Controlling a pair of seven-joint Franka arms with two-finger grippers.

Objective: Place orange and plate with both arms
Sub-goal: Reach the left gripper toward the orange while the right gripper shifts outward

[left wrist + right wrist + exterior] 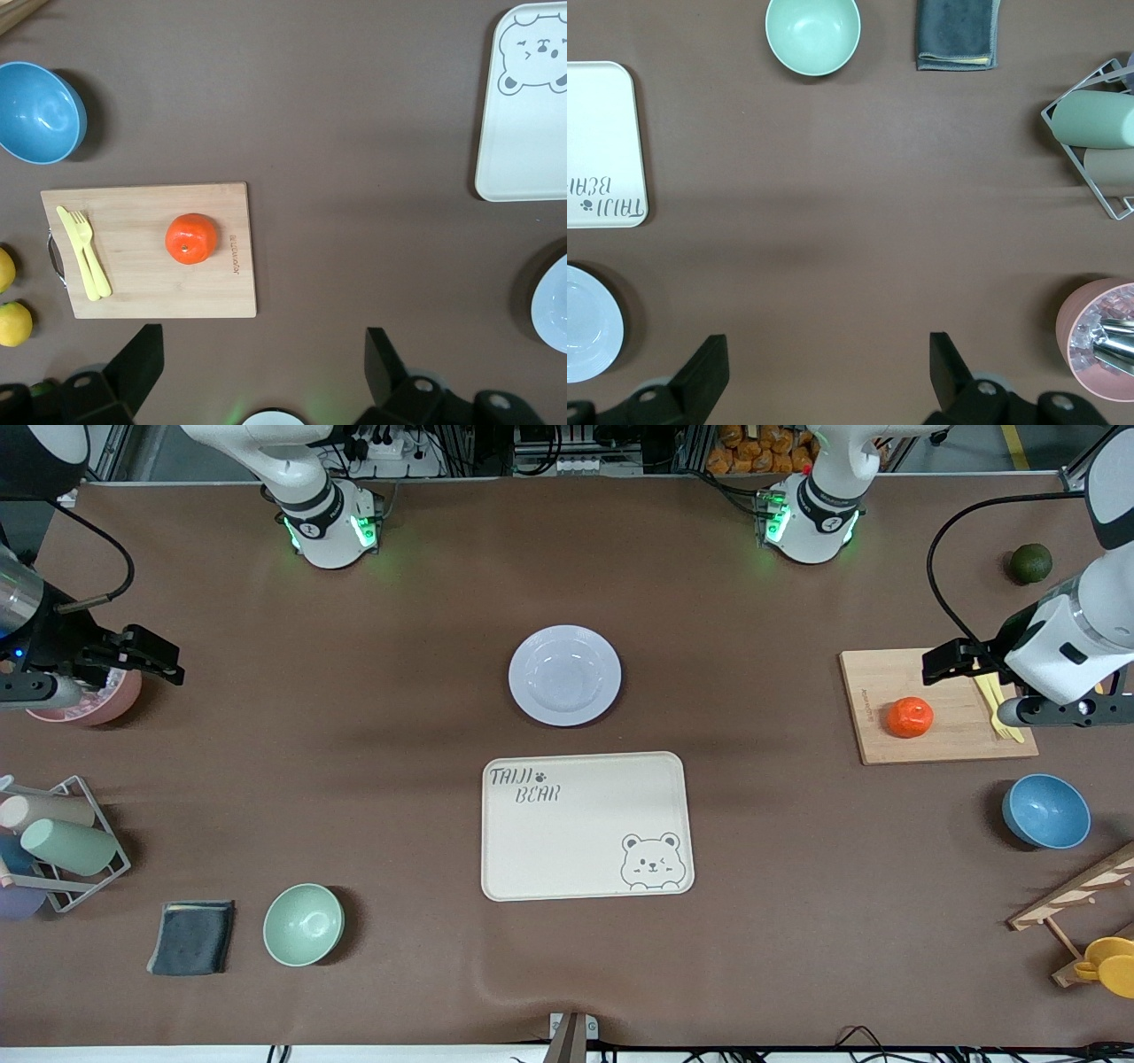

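The orange sits on a wooden cutting board toward the left arm's end of the table. The pale plate lies mid-table, empty; its edge shows in the left wrist view and the right wrist view. My left gripper hangs open in the air over the board's end by the yellow fork, apart from the orange. At the right arm's end of the table my right gripper is up over a pink bowl, open and holding nothing.
A cream bear tray lies nearer to the front camera than the plate. A yellow fork lies on the board, a blue bowl beside it. Also here: a dark green fruit, pink bowl, cup rack, grey cloth, mint bowl.
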